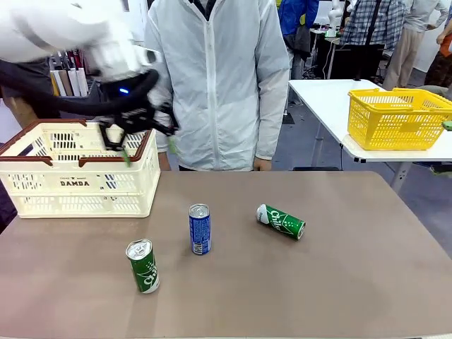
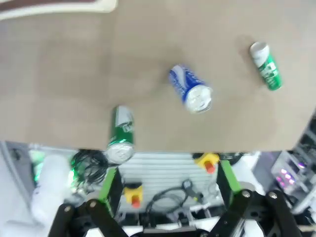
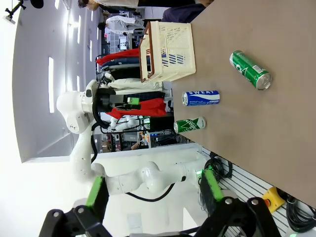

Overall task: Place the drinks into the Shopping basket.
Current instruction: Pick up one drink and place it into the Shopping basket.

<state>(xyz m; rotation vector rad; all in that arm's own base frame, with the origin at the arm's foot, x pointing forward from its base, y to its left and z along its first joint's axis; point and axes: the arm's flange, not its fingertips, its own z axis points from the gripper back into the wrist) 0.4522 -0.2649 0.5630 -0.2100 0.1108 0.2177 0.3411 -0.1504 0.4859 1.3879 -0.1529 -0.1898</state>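
Counter (image 1: 339, 282) is carrying the blue can (image 1: 200, 229), upright green can (image 1: 143, 266) and toppled green can (image 1: 281, 221), outside the Shopping basket (image 1: 78, 185). Left fingers (image 2: 108, 185) and right fingers (image 3: 96, 192) are standing open, empty. Off-centre contact could send the toppled can rolling.

"DAMDA" on Shopping basket (image 1: 74, 183), seemingly "SWEAT" on blue can (image 3: 201, 98)

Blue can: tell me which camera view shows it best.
Front view: the blue can stands upright mid-table, sharp and unobstructed. The left wrist view shows it blurred, from above its silver top. The right wrist view shows it sideways, smaller, white print readable.
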